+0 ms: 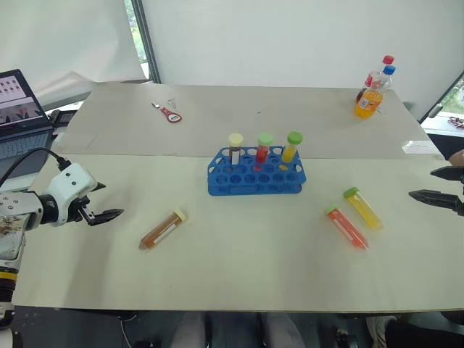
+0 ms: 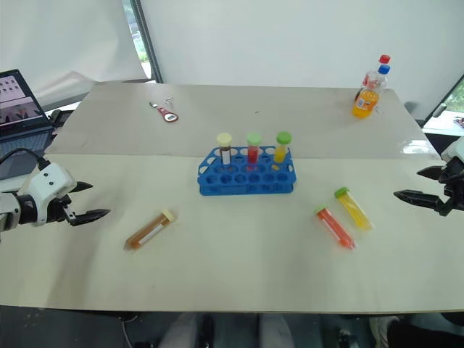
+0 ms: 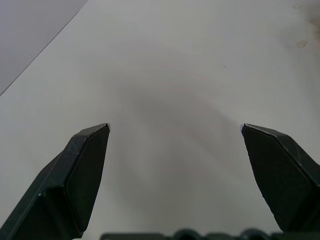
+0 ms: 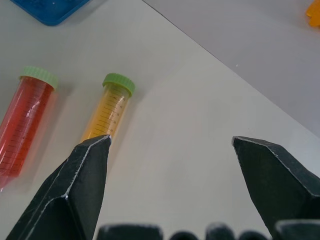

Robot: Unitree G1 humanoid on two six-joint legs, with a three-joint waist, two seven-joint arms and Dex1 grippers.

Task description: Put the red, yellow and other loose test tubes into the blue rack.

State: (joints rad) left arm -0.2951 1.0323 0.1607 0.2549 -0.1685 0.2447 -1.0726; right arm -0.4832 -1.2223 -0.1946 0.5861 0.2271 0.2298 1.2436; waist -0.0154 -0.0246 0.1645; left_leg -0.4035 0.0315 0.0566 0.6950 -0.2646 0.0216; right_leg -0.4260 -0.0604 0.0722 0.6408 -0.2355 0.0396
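Risk I see: with my right gripper (image 2: 417,184) and left gripper (image 2: 90,201) both gaping empty, the red tube (image 1: 346,227) and yellow tube (image 1: 362,208) lie side by side right of the blue rack (image 1: 255,174), so grabbing one may roll the other.

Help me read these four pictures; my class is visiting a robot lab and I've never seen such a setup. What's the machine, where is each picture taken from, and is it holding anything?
It is a two-armed humanoid robot. The two wide pictures come from cameras in its head, looking down over a table. The two close pictures come from cameras on its wrists, looking along each gripper's black fingers. The left gripper and right gripper are both open and hold nothing. On the table stands a blue rack with three capped tubes upright in it. Three more tubes lie loose: a brown-orange tube nearer the left gripper, and a red tube and yellow tube side by side nearer the right. At the far edge stand two soda bottles.
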